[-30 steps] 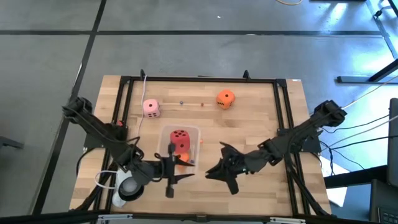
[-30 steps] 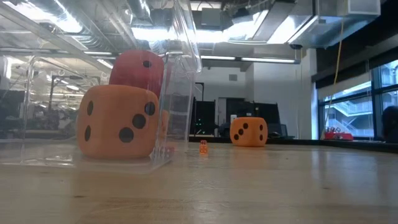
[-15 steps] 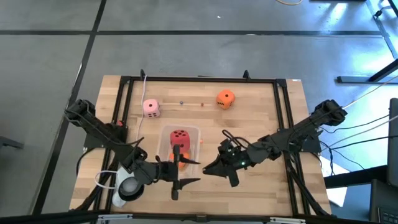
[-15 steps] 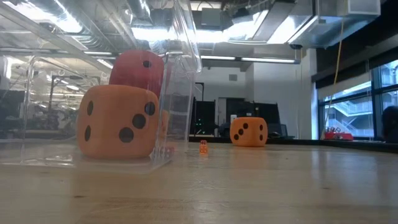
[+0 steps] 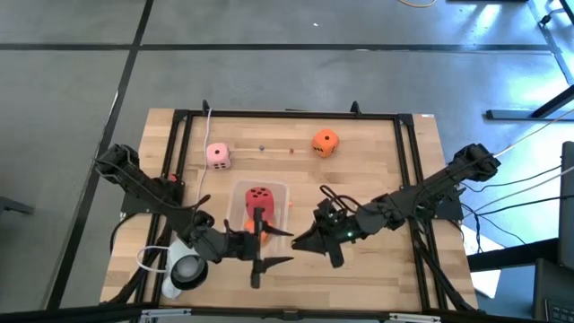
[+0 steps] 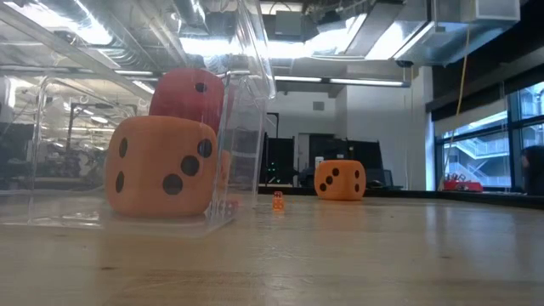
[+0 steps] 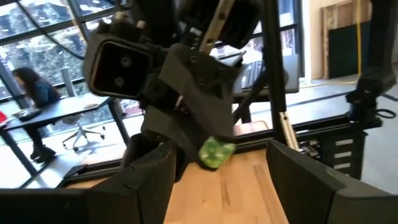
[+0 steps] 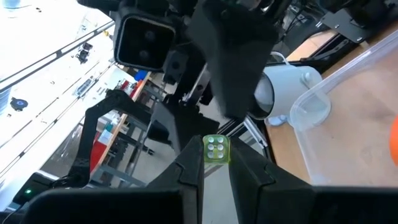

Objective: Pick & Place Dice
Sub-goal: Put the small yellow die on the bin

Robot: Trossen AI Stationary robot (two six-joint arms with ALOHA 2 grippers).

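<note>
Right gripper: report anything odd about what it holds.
The right gripper pinches a tiny green die, far smaller than the red die and orange die in the clear box. Nothing looks spilled or damaged.

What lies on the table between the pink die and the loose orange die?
In the high view, bare wood separates the pink die from the orange die, except for a thin line with tiny specks, too small to identify.
</note>
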